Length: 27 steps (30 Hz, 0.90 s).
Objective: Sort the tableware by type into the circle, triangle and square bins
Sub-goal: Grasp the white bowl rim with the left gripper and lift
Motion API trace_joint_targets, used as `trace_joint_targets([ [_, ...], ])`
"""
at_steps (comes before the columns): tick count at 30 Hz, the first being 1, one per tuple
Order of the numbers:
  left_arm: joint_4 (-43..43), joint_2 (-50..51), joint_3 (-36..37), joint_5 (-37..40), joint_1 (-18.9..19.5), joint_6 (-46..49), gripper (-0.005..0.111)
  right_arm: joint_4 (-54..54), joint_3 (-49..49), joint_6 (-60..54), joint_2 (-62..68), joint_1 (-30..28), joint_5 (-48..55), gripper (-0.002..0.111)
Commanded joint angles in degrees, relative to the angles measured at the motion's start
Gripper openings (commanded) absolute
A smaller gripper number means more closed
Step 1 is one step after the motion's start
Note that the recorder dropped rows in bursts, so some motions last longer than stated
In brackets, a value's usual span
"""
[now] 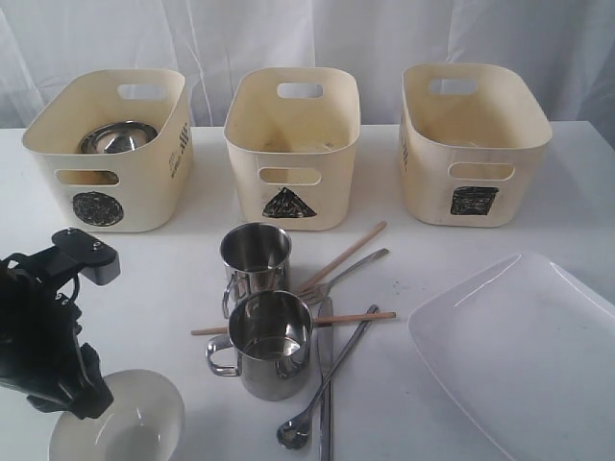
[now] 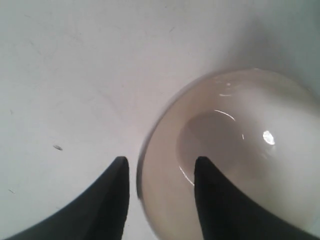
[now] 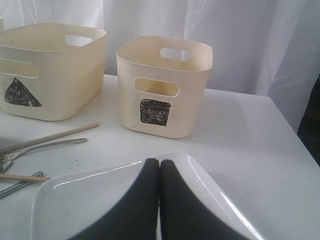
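Bowl rim inside left end effector

signs I read: black scribbled circle on left tub front | triangle on middle tub | square on right tub | dark print on left tub side, illegible to me | no words readable

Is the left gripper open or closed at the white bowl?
Open. The left gripper has its fingers apart, one inside the white bowl and one outside its rim.
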Motion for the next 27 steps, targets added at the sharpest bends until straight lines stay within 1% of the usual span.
trace_joint_targets([
  [1, -1.4, -0.3, 0.5, 0.7, -0.3, 0.5, 0.047, 0.1, 0.1, 0.0, 0.1, 0.0, -0.3, 0.000],
  [7, -1.6, -0.1, 0.5, 0.7, -0.3, 0.6, 0.047, 0.1, 0.1, 0.0, 0.1, 0.0, -0.3, 0.000],
  [13, -2.9, 2.4, 0.5, 0.6, -0.3, 0.9, 0.047, 0.1, 0.1, 0.0, 0.1, 0.0, -0.3, 0.000],
  [24, -2.9, 2.4, 0.5, 0.5, -0.3, 0.9, 0.047, 0.1, 0.1, 0.0, 0.1, 0.0, -0.3, 0.000],
  [26, -2.9, 2.4, 0.5, 0.5, -0.3, 0.5, 0.046, 0.1, 0.1, 0.0, 0.1, 0.0, -0.3, 0.000],
  [27, -2.9, 2.4, 0.5, 0.6, -0.3, 0.3, 0.043, 0.1, 0.1, 0.0, 0.1, 0.0, -0.3, 0.000],
])
